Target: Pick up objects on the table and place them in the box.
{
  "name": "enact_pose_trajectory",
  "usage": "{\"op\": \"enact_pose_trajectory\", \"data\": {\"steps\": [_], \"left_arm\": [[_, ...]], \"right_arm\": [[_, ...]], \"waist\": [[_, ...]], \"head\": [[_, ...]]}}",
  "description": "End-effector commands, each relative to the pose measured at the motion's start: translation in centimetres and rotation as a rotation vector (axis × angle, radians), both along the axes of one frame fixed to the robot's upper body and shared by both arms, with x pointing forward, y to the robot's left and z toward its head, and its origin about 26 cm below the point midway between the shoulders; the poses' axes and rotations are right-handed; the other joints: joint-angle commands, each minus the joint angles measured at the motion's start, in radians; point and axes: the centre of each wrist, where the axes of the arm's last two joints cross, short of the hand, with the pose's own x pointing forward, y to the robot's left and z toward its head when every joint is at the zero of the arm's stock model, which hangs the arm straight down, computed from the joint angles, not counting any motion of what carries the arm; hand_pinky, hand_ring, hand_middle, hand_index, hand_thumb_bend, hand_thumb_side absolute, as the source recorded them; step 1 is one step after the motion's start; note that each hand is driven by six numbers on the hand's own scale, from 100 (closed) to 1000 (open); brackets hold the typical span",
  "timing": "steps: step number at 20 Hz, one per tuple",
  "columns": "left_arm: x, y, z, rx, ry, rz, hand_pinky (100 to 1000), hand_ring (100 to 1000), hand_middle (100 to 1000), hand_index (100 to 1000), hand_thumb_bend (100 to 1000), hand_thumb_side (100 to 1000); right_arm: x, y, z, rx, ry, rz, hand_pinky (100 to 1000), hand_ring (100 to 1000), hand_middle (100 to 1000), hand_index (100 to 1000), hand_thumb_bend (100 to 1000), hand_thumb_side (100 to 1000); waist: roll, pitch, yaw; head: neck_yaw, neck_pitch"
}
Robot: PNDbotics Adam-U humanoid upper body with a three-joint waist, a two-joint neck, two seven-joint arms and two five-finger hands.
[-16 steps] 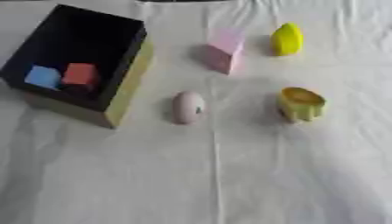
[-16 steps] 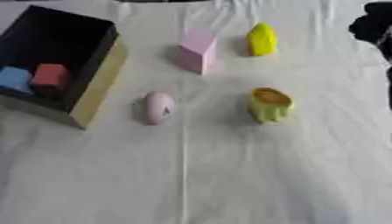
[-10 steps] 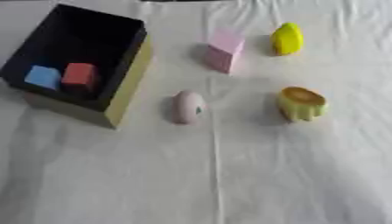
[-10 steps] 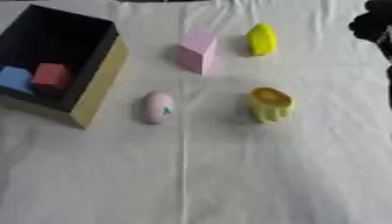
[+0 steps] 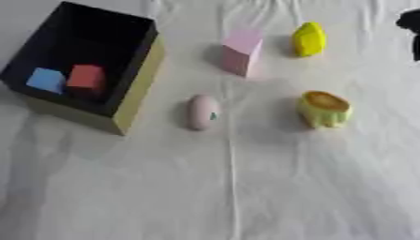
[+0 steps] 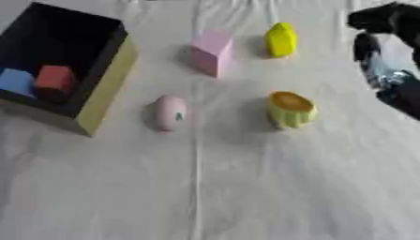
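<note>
White cloth-covered table (image 5: 246,197), creased down the middle.

Black open-topped box with yellowish outer walls (image 5: 139,82) sits at the far left, slightly askew. Inside it, against the near side: a blue block (image 5: 46,79) and a red block (image 5: 85,77), side by side, just touching or nearly so.

On the cloth, four loose items:
- pale pink egg-shaped object (image 5: 202,111), lying just right of the box's near corner, a small dark mark on its side
- pink angular block with a slanted top (image 5: 241,51), upright, further back, near the centre
- bright yellow rounded object (image 5: 309,39), just right of the pink block, apart from it
- yellow cup-like object with an orange top (image 5: 325,108), nearer, well right of the egg shape

None of the four touches another.

Right hand (image 6: 379,18) shows at the far right edge, black, with a light pad on its lower finger. It hangs beside the yellow rounded object, not in contact. Nothing in its hold as far as can be seen; whether the fingers are curled or straight, cannot tell.
</note>
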Motion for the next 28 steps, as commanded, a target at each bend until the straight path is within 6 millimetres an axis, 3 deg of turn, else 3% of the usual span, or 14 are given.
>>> {"op": "enact_pose_trajectory", "data": {"steps": [1, 6, 11, 16, 20, 22, 25, 28], "left_arm": [[-0.2, 0.1, 0.8, 0.034, -0.019, -0.009, 708, 663, 620, 802, 403, 561], [-0.2, 0.1, 0.8, 0.029, -0.022, -0.016, 707, 662, 619, 800, 402, 558], [-0.2, 0.0, 0.7, 0.029, -0.017, -0.020, 707, 663, 619, 800, 400, 561], [-0.1, -0.1, 0.7, 0.029, -0.013, -0.026, 707, 663, 618, 797, 399, 564], [-0.1, -0.2, 0.7, 0.030, -0.010, -0.032, 707, 662, 618, 795, 398, 564], [-0.1, -0.2, 0.7, 0.031, -0.010, -0.033, 707, 662, 618, 795, 396, 564], [-0.1, -0.2, 0.7, 0.030, -0.008, -0.034, 707, 662, 617, 795, 393, 565], [-0.1, -0.3, 0.7, 0.030, -0.008, -0.035, 707, 662, 617, 795, 393, 566]], "right_arm": [[-0.5, -0.5, 1.1, -0.193, -0.013, -0.038, 815, 815, 754, 821, 100, 744], [-0.7, -0.6, 0.5, -0.276, 0.040, -0.058, 815, 818, 757, 831, 100, 707], [-0.6, 0.0, 0.0, -0.283, 0.097, -0.062, 822, 827, 765, 842, 100, 604], [-0.6, 0.8, -0.8, -0.263, 0.196, -0.067, 834, 836, 741, 816, 101, 326], [-0.4, 1.2, -0.4, -0.255, 0.243, -0.090, 842, 843, 749, 813, 239, 226], [-0.4, 1.4, -0.3, -0.262, 0.262, -0.100, 846, 846, 760, 816, 270, 209], [-0.3, 1.6, -0.3, -0.275, 0.290, -0.112, 857, 855, 773, 824, 329, 100], [-0.3, 1.8, -0.3, -0.299, 0.319, -0.115, 857, 851, 775, 828, 345, 100]], "waist": [[-0.002, -0.033, 0.003], [-0.004, -0.032, 0.008], [-0.004, -0.030, 0.010], [-0.004, -0.030, 0.011], [-0.004, -0.029, 0.012], [-0.004, -0.028, 0.013], [-0.005, -0.026, 0.015], [-0.007, -0.024, 0.016]], "head": [[-0.006, -0.002], [-0.009, -0.004], [-0.010, -0.005], [-0.011, -0.002], [-0.013, -0.002], [-0.014, -0.001], [-0.015, -0.001], [-0.015, 0.001]]}}
